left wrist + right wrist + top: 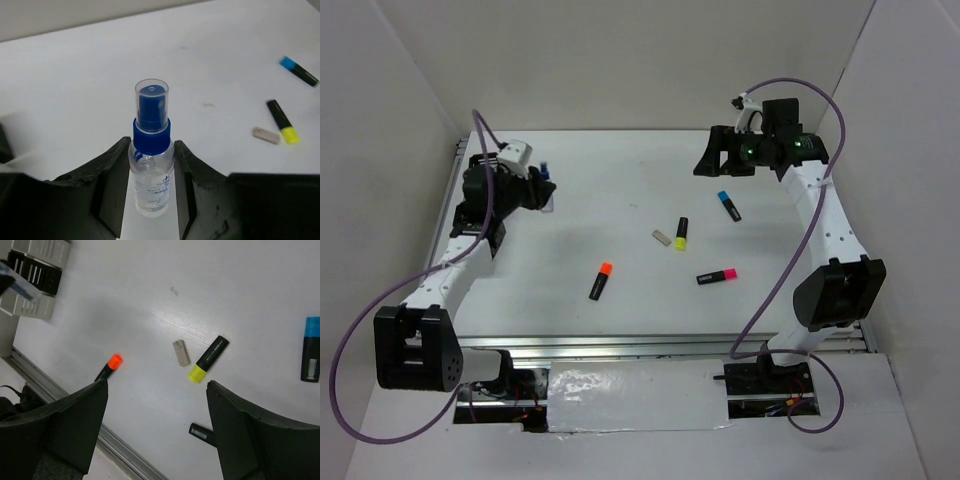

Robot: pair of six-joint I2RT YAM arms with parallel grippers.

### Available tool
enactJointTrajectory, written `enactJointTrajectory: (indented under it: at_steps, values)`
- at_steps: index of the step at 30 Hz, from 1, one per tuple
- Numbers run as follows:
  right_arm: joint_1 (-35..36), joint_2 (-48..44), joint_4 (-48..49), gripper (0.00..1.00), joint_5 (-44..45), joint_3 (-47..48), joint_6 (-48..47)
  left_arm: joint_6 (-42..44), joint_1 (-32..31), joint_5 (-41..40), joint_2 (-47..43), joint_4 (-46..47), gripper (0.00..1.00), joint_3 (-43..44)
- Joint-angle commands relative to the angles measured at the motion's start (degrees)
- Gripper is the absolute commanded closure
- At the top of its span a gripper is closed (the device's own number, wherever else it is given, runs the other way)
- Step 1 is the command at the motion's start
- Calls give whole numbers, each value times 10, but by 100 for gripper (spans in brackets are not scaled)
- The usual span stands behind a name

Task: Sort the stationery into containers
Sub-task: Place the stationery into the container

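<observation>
Left pincer (152, 148) clamps clear cylindrical spray bottle (152, 175) (blue-collared); right pincer (157, 387) gapes.

Legible text as seen from my console: none. Markings I can log:
1. spray bottle (151, 182): blue print on the clear body, lettering too fine for me to read
2. blue-capped highlighter (311, 355): white barcode-style patch on the black barrel, no digits I can make out
3. yellow-capped highlighter (209, 359): faint line of print along the barrel, unreadable
4. pink-capped highlighter (717, 275): pale mark on the barrel, unreadable
</observation>
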Motion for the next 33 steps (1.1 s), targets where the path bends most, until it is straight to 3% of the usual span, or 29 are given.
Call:
enactJointTrajectory:
  at_steps: [1, 7, 13, 23, 33]
  values:
    - [-8, -10, 10, 15, -9, -20, -20, 5, 78, 24, -3, 30, 100, 50]
    - [-33, -14, 23, 15, -20, -58, -18, -53, 236, 162, 84, 117, 100, 96]
    - [-50, -8, 19, 16, -15, -70, -28, -74, 310, 229, 183, 187, 96, 154]
    - [-58, -4, 18, 16, -4, -75, -34, 12, 339, 186, 252, 185, 99, 177]
    - [-58, -5, 15, 16, 16, -82, -41, 25, 337, 164, 307, 235, 89, 187]
